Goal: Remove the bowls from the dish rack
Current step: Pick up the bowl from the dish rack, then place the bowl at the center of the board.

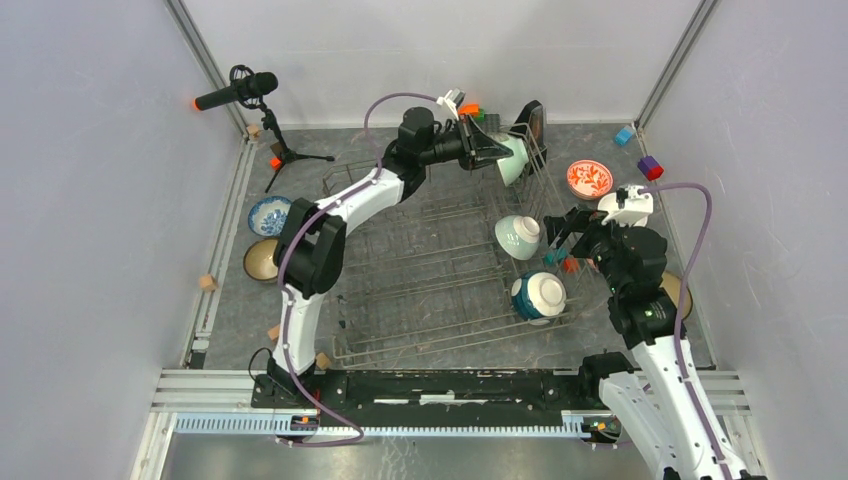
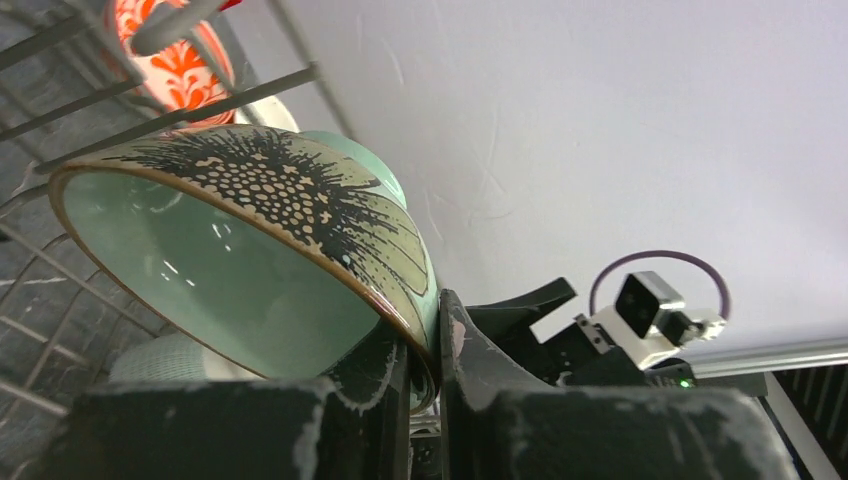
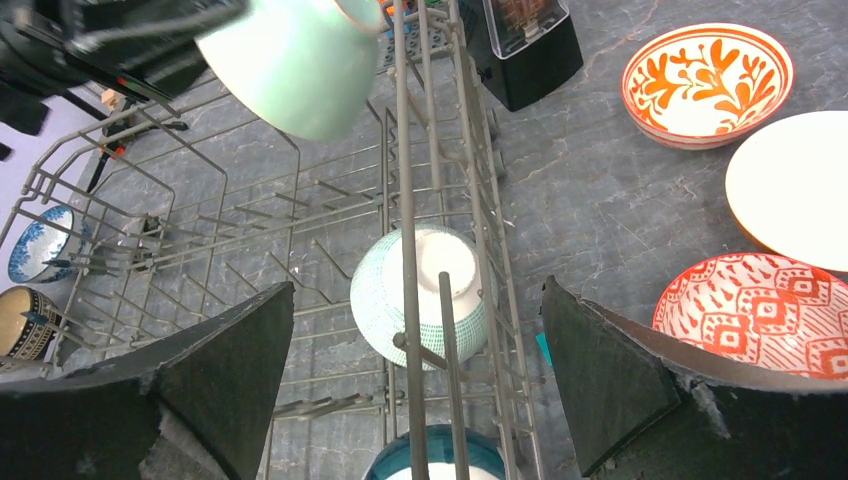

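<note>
My left gripper (image 1: 498,150) is shut on the rim of a mint green bowl (image 1: 514,160) held tilted above the far right corner of the dish rack (image 1: 420,250). The left wrist view shows that bowl (image 2: 240,250), with a black feather pattern, pinched between the fingers (image 2: 470,350). My right gripper (image 1: 565,235) hangs open over the rack's right side, nothing between its jaws. Below it in the rack lie a pale dotted bowl (image 3: 400,300) and a teal bowl with a white base (image 3: 440,455).
On the table right of the rack are a red-floral bowl (image 3: 707,80), a white bowl (image 3: 795,185) and a red-lattice bowl (image 3: 760,315). A blue-white bowl (image 1: 268,215) and a tan bowl (image 1: 262,259) sit left. A black box (image 1: 532,125), a microphone (image 1: 240,92) and small blocks (image 1: 650,167) stand at the back.
</note>
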